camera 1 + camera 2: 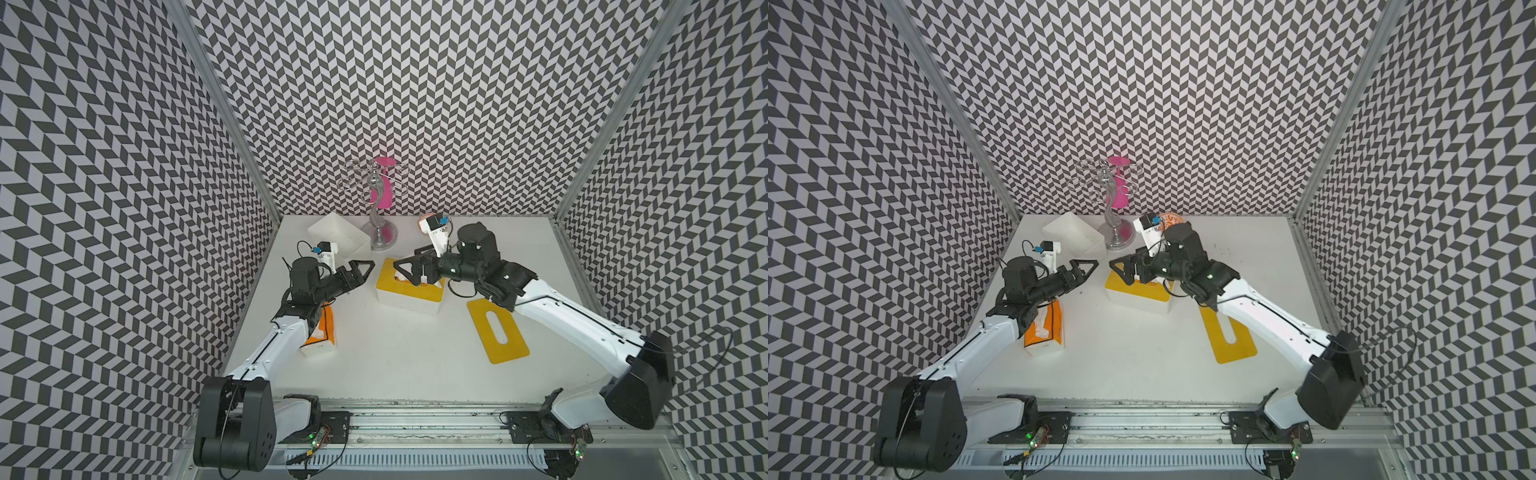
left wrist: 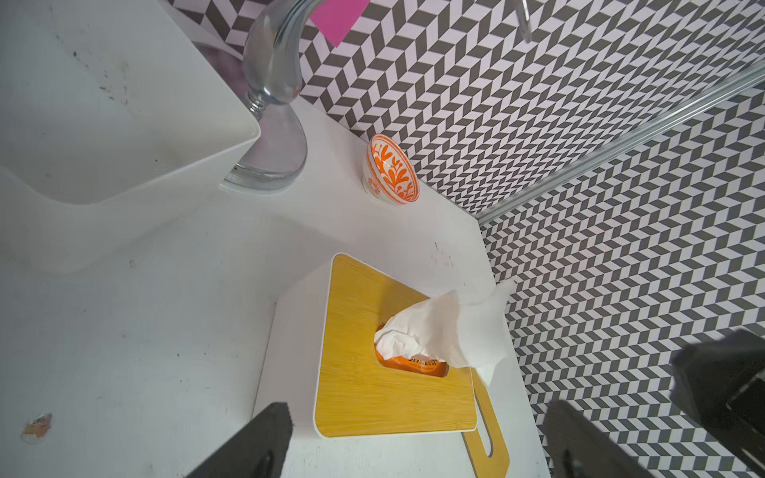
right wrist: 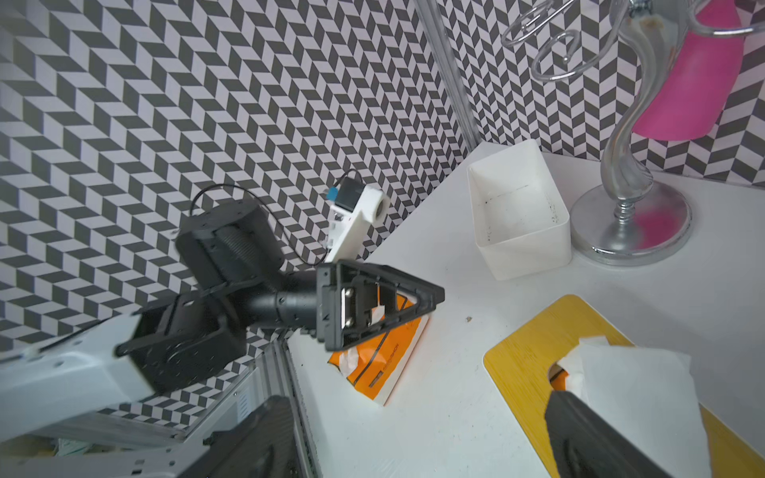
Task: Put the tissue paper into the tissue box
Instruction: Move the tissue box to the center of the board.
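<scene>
Where the left arm (image 1: pixel 274 345) reaches out over the white tabletop (image 1: pixel 395 361), an orange tissue pack (image 1: pixel 322 330) lies flat, partly hidden beneath the arm's wrist. This arm's jaws stand wide open and hold nothing, with their tips just short of the tissue box's nearest corner. Behind them sits a white bin (image 1: pixel 340 235). Just beside the bin is a silver wire stand (image 1: pixel 376 216) with something pink (image 1: pixel 384 183) behind it.

Near the middle rests the tissue box (image 1: pixel 388 286), white with a yellow wood-grain lid. The tissue paper (image 2: pixel 443 331) is a crumpled white sheet that stands up out of the lid's slot, and an orange wrapper shows in the slot below it.

The right arm (image 1: pixel 561 307) bends over the box, and its jaws are spread wide above the lid, gripping nothing. In the right wrist view one finger (image 3: pixel 592 438) crosses in front of the sheet, but whether it touches the sheet I cannot tell.

An orange-patterned bowl (image 2: pixel 391 169) sits near the back wall. A spare yellow lid (image 1: pixel 496 328) lies flat just beside the box, partly under the right arm
</scene>
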